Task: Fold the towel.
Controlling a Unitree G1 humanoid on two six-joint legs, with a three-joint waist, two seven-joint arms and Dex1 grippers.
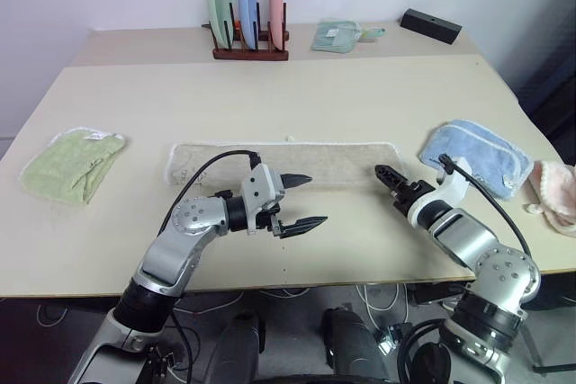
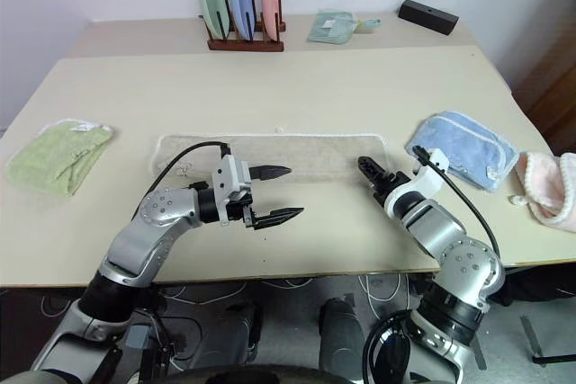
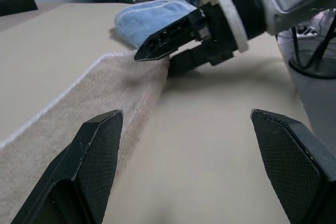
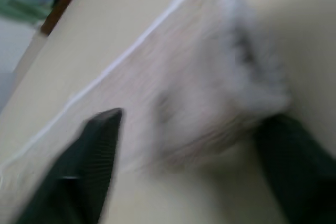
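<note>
The towel [image 1: 288, 161] is beige with white corded edging and lies across the middle of the table as a long narrow strip. My left gripper [image 1: 317, 200] is open and empty; it hovers just in front of the strip's near edge and points toward the right. At the strip's right end is my right gripper [image 1: 382, 173], its two fingers apart on either side of the towel's near right corner [image 4: 210, 93]. The left wrist view shows the right gripper [image 3: 155, 61] low at that end, against the towel's edge [image 3: 142, 72].
A green towel [image 1: 72, 164] lies at the table's left, a folded light blue towel [image 1: 477, 155] at the right, with a pink cloth [image 1: 553, 191] beyond it. At the back stand a plate rack [image 1: 250, 42], a small green cloth [image 1: 337, 35] and a black box [image 1: 430, 24].
</note>
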